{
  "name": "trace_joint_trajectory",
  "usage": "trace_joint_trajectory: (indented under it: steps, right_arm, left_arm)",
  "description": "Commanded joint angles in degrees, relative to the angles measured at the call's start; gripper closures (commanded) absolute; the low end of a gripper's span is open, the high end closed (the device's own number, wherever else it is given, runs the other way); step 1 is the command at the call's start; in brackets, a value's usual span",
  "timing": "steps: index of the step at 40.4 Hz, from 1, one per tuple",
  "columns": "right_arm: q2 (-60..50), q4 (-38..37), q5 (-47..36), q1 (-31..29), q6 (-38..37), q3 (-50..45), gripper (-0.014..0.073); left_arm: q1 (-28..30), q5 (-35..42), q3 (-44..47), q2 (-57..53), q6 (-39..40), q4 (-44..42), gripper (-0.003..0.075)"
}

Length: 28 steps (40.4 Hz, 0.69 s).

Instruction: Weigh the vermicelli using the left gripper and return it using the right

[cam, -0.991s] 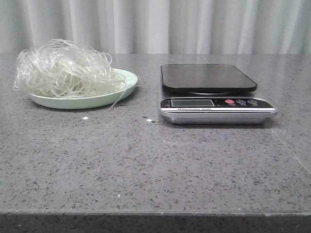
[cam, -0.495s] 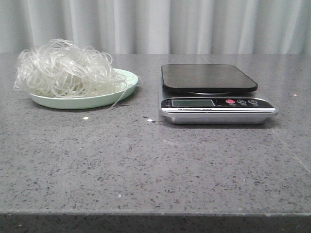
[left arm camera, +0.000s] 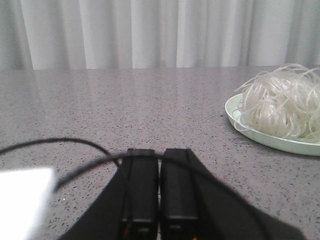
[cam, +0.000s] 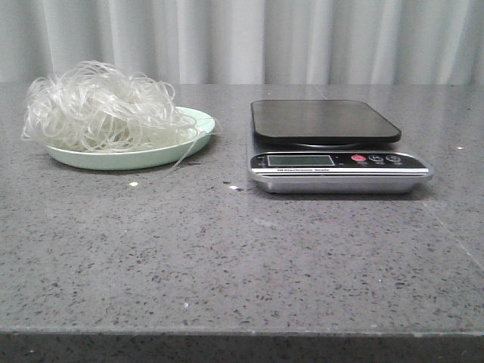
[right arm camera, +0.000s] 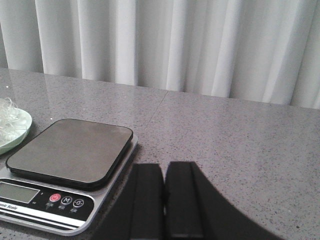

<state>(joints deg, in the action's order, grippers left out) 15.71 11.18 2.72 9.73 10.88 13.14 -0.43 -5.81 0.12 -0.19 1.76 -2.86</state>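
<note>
The vermicelli (cam: pixel 102 106), a fluffy whitish tangle, heaps on a mint-green plate (cam: pixel 128 159) at the table's left; it also shows in the left wrist view (left arm camera: pixel 282 102) and a few strands in the right wrist view (right arm camera: pixel 6 111). A kitchen scale (cam: pixel 325 122) with a black platform stands bare at centre right, also in the right wrist view (right arm camera: pixel 70 150). My left gripper (left arm camera: pixel 159 165) is shut and empty, low over the table, well apart from the plate (left arm camera: pixel 280 142). My right gripper (right arm camera: pixel 164 185) is shut and empty, just beside the scale. Neither gripper shows in the front view.
A grey speckled stone table (cam: pixel 242 257) carries everything, its front edge near the camera. White curtains (cam: pixel 242 38) hang behind. A thin black cable (left arm camera: pixel 60 145) loops before the left wrist camera. A few small crumbs (cam: pixel 133 184) lie in front of the plate.
</note>
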Motion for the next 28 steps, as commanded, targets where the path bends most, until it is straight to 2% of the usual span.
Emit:
trace_joint_trajectory:
  steps: [1,9,17,24,28]
  right_arm:
    - [0.37,0.20,-3.90,-0.26,-0.07,0.60,0.0442]
    - [-0.15,0.15,0.60,-5.29,-0.07,-1.12,0.0442]
    - [-4.38,0.21,-3.49,-12.04,-1.12,-6.94,0.0442]
    - [-12.67,0.21,-5.59,-15.64,-5.77,-14.49,0.0442]
    - [-17.76,-1.95,-0.01,-16.40,-5.93,-14.29,0.0442]
  left_arm:
    - [0.09,4.52,0.45,-1.30,-0.01,0.52,0.0584]
    - [0.09,4.52,0.45,-1.30,-0.01,0.52,0.0584]
    - [0.09,4.52,0.45,-1.30,-0.01,0.52,0.0584]
    - [0.09,4.52,0.45,-1.30,-0.01,0.52,0.0584]
    - [0.09,4.52,0.45,-1.30,-0.01,0.52,0.0584]
